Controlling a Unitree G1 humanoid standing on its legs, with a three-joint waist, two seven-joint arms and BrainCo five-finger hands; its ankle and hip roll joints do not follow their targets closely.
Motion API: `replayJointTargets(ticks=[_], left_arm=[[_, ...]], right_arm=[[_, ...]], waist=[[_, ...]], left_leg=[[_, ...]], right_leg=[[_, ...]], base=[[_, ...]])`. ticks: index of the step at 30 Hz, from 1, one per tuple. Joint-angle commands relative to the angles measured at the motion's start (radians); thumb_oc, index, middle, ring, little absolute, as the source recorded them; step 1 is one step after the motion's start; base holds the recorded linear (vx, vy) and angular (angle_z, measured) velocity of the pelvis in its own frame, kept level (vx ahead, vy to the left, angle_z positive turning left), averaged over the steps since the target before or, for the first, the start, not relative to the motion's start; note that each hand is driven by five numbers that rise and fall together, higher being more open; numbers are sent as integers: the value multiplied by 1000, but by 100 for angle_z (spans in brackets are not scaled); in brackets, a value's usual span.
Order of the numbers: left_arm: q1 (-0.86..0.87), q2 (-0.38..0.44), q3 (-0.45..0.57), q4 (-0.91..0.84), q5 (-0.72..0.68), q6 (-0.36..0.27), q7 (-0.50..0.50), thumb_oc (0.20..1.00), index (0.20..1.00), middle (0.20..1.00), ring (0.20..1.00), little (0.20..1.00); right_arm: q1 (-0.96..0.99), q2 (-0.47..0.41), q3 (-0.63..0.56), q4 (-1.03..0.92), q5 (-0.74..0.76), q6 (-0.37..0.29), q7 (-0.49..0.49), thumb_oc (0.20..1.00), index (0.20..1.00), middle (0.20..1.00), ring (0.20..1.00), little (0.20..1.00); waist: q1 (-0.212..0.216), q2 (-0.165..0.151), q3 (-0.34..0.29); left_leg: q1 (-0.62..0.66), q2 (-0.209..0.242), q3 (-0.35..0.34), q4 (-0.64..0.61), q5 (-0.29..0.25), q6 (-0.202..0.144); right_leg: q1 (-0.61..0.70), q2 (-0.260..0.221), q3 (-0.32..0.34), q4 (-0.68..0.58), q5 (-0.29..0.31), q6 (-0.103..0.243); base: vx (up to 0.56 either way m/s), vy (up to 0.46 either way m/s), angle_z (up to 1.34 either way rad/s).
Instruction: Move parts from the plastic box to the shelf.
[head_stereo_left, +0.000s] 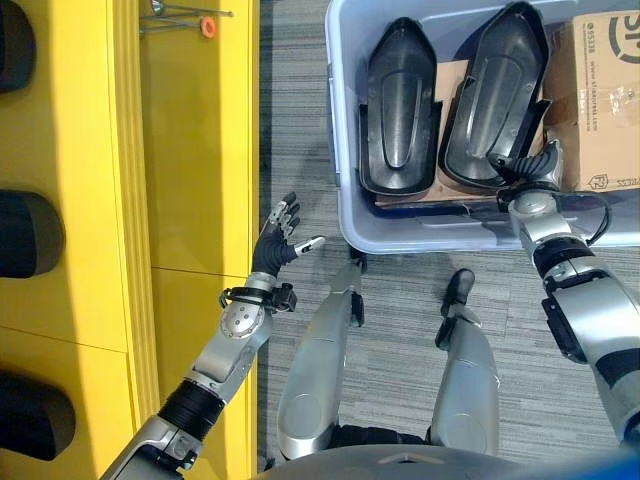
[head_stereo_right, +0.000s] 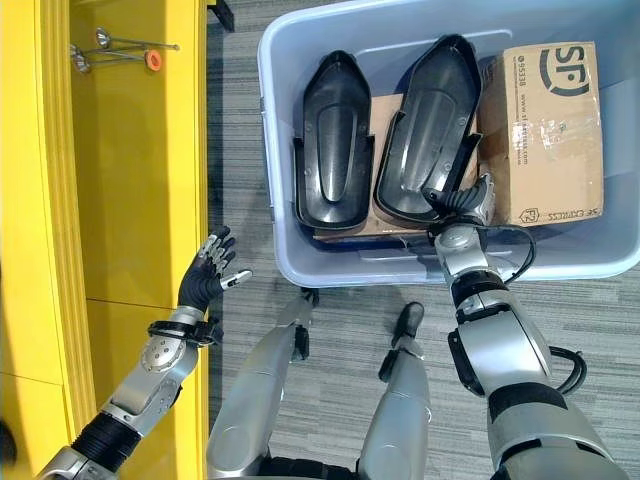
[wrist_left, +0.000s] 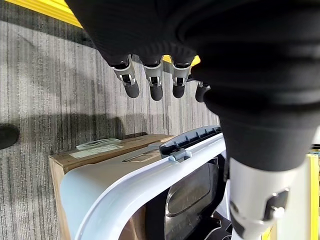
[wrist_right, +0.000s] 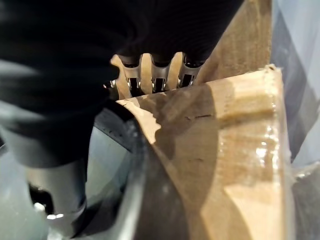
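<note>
Yellow metal shelf (head_stereo_left: 190, 150): stands at the left of the head views; dark rounded items (head_stereo_left: 25, 235) lie on its levels at the far left edge, and whether these are parts of the same kind cannot be told.
Left robot hand (head_stereo_left: 277, 240): held above the grey carpet floor (head_stereo_left: 400, 300), just beside the shelf front, fingers straight and spread, holding nothing.
Pale blue plastic box (head_stereo_right: 275, 150): sits on a brown cardboard carton to the right of the shelf, a small gap away from the left robot hand.
Left black moulded plastic part (head_stereo_right: 333, 140): lies in the box on a flat sheet of brown cardboard (head_stereo_right: 385, 110), untouched.
Right black moulded plastic part (head_stereo_right: 432, 130): lies just beside the first, leaning toward the brown cardboard carton (head_stereo_right: 542, 125) at the box's right end.
Right robot hand (head_stereo_right: 462, 207): reaches into the box at the near end of the right part, between it and the carton; the right wrist view shows the fingers pointing down behind the carton edge, not yet closed on the part.
Progress: both visible parts remain in the box; judged from this layout, the current pick is at the grasp stage, with lift, carry and placement on the shelf not yet done for either part.
</note>
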Motion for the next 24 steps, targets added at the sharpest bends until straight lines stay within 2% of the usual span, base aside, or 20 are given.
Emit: replayJointTargets(ticks=[1, 2, 3, 4, 5, 6, 7, 8, 9, 10, 24], left_arm=[[-13, 32, -1, -70, 0, -53, 14, 1000, 1000, 1000, 1000, 1000], [-14, 33, 0, -69, 0, -53, 15, 1000, 1000, 1000, 1000, 1000], [-14, 33, 1, -68, -2, -53, 17, 1000, 1000, 1000, 1000, 1000], [-14, 33, 1, -68, -2, -52, 17, 1000, 1000, 1000, 1000, 1000], [-15, 33, 2, -66, -2, -53, 19, 1000, 1000, 1000, 1000, 1000], [-13, 34, 2, -65, -5, -55, 23, 1000, 1000, 1000, 1000, 1000], [-14, 33, 2, -64, -5, -55, 22, 1000, 1000, 1000, 1000, 1000], [-15, 33, 1, -66, -7, -56, 23, 1000, 1000, 1000, 1000, 1000], [-17, 33, -1, -64, -10, -56, 23, 1000, 1000, 1000, 1000, 1000], [-16, 35, 1, -65, -10, -56, 26, 1000, 1000, 1000, 1000, 1000], [-23, 46, 4, -59, -13, -53, 25, 1000, 1000, 1000, 1000, 1000]], right_arm=[[-28, -52, 37, 11, -31, 16, -7, 536, 536, 536, 536, 536], [-27, -52, 36, 8, -30, 15, -9, 435, 435, 435, 435, 435], [-27, -52, 34, 5, -28, 14, -13, 373, 373, 373, 373, 373], [-28, -51, 34, 5, -28, 14, -13, 354, 354, 354, 354, 354], [-26, -51, 34, 3, -28, 14, -15, 263, 263, 263, 263, 263], [-29, -51, 38, -1, -36, 16, -20, 200, 200, 200, 200, 200], [-29, -51, 39, 0, -36, 16, -20, 200, 200, 200, 200, 200], [-32, -50, 40, 2, -38, 17, -22, 200, 200, 200, 200, 200], [-34, -50, 40, 7, -37, 18, -22, 200, 200, 200, 200, 200], [-36, -50, 43, 5, -44, 21, -27, 200, 200, 200, 200, 200], [-42, -68, 40, 9, -47, 26, -34, 200, 200, 200, 200, 200]], waist=[[18, -1, 0], [19, -2, 0], [18, -2, 0], [19, -3, -1], [19, -4, -1], [15, -7, 0], [16, -7, -1], [15, -7, 0], [16, -7, -1], [11, -10, 0], [-3, -27, -1]], left_leg=[[-66, 84, -19, 186, -142, -96], [-67, 84, -21, 187, -143, -96], [-66, 83, -21, 186, -143, -95], [-52, 84, -28, 188, -168, -105], [-51, 84, -28, 188, -169, -105], [-65, 84, -22, 186, -143, -95], [-50, 86, -29, 188, -169, -105], [-63, 84, -22, 184, -143, -95], [-47, 85, -28, 185, -168, -105], [-56, 84, -19, 177, -140, -96], [-17, 94, -20, 168, -141, -96]], right_leg=[[27, -70, 32, -149, 195, 13], [28, -70, 32, -149, 194, 13], [28, -69, 34, -151, 195, 12], [41, -67, 39, -148, 175, 18], [42, -66, 40, -149, 175, 18], [31, -68, 36, -153, 194, 11], [44, -66, 41, -150, 174, 17], [31, -68, 36, -153, 194, 11], [45, -65, 42, -150, 175, 17], [34, -68, 38, -158, 197, 12], [55, -54, 50, -155, 193, 13]], base=[[-72, 32, 3], [1, 14, 4], [72, -5, 5], [73, -8, 6], [2, 10, 5], [0, 0, 0], [-70, 27, 3], [73, -11, 4], [-70, 27, 5], [2, 13, 4], [-5, 2, 0]])
